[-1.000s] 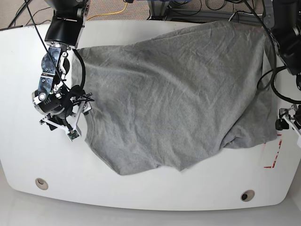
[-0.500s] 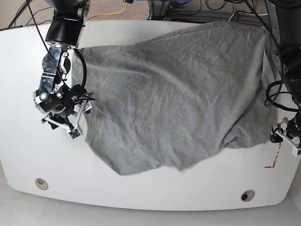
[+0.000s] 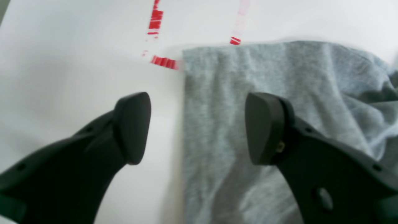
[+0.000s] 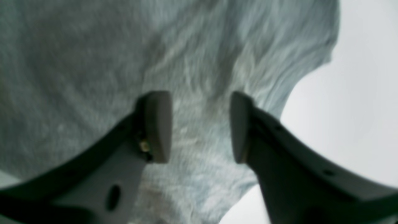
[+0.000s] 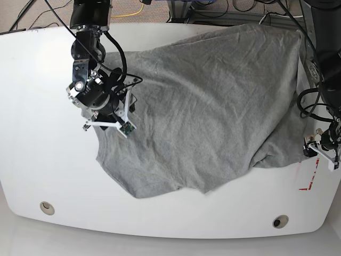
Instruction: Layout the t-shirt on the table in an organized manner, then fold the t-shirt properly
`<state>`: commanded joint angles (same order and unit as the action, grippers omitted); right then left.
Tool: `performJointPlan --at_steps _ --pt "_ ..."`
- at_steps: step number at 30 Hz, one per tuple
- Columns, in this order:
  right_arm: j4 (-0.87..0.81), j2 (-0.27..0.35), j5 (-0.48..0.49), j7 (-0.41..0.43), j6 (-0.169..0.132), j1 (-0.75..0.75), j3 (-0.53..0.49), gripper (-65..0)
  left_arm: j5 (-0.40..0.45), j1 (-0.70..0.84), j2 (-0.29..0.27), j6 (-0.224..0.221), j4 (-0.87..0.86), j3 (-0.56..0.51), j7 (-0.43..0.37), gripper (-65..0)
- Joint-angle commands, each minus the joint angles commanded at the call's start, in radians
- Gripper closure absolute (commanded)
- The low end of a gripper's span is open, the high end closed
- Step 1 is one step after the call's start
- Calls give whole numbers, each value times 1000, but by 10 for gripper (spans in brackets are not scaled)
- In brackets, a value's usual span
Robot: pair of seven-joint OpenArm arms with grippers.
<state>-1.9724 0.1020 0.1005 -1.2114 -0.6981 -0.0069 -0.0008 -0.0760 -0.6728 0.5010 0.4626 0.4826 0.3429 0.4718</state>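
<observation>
Grey cotton covers most of the table (image 5: pixel 32 106): the t-shirt (image 5: pixel 208 106) lies spread but wrinkled, reaching from the upper right of the base view down to a rounded hem at lower centre, with a bunched fold near its lower right corner. Your right gripper (image 4: pixel 200 127) hangs over the shirt's left portion with its jaws apart and nothing between them. Your left gripper (image 3: pixel 197 127) is also released, straddling a straight cloth edge at the right side of the table, one finger over bare white, the other over fabric.

To do this step well, I would lower the left gripper so one finger slides under that edge, pinch only a single layer, then draw outward to flatten the bunched fold. Pull slowly, since the soft cloth probably drags its wrinkles along.

Glossy white tabletop shows a red tape mark (image 3: pixel 163 60) just beside the cloth edge, and two round holes (image 5: pixel 47 207) near the bottom. Cables (image 5: pixel 133 12) and carpet lie beyond the top edge.
</observation>
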Motion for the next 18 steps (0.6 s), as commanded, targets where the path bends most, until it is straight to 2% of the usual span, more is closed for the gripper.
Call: performJointPlan --at_steps 1,3,5,9,12,18 --pt "0 -3 0 6 0 -18 -20 -63 0 3 0 0 0 0 -2 -439" --pt "0 -3 0 6 0 -38 -72 -19 -2 6 -2 0 0 2 -2 -439" --pt "0 -6 0 6 0 -68 -147 -25 -2 8 -2 0 0 2 -2 -439" --pt "0 -23 0 11 0 -101 -233 -27 -2 8 -3 0 0 2 -2 -439" --pt "3 -44 -8 11 0 -123 -244 -27 -2 5 -5 0 0 2 -2 -439" --pt "5 -46 -8 11 0 -130 -249 -27 0 5 -29 0 -3 -2 -2 -442"
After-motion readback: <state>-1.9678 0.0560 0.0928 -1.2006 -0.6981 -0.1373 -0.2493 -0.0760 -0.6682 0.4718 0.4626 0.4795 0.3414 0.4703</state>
